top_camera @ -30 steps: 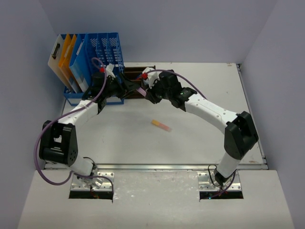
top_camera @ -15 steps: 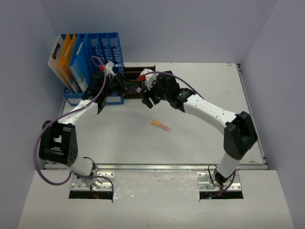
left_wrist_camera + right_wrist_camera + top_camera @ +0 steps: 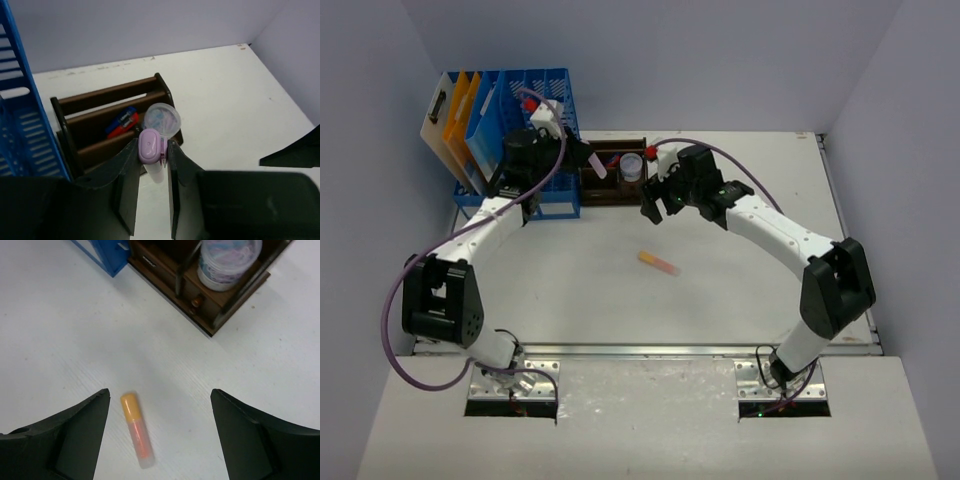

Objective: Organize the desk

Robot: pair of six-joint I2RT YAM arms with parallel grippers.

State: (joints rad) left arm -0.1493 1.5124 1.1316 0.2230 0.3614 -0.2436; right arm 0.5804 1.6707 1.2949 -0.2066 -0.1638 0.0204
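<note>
The off-white bench (image 3: 750, 280) lies under the dark wooden tray (image 3: 610, 190) and spreads out from it to the right and toward the arms. A silver rail (image 3: 670, 350) runs along its edge on the near side, well apart from the tray.

The left pincer (image 3: 152, 155) is at the tray's left end. Its jaws are drawn in close and clamped on a lilac-capped tube (image 3: 151, 144), which slants to the right between them.

A clear lidded tub (image 3: 161, 118) sits in the tray's right part, and a blue and red thing (image 3: 122, 122) lies in a slot to its left.

The right pincer (image 3: 159, 395) hangs off the tray's near right corner, jaws spread wide and holding nothing. An orange-capped tube (image 3: 136, 430) lies flat on the bench on the near side of the tray, apart from it.

A blue mesh file rack (image 3: 535, 100) stands just left of the tray.
</note>
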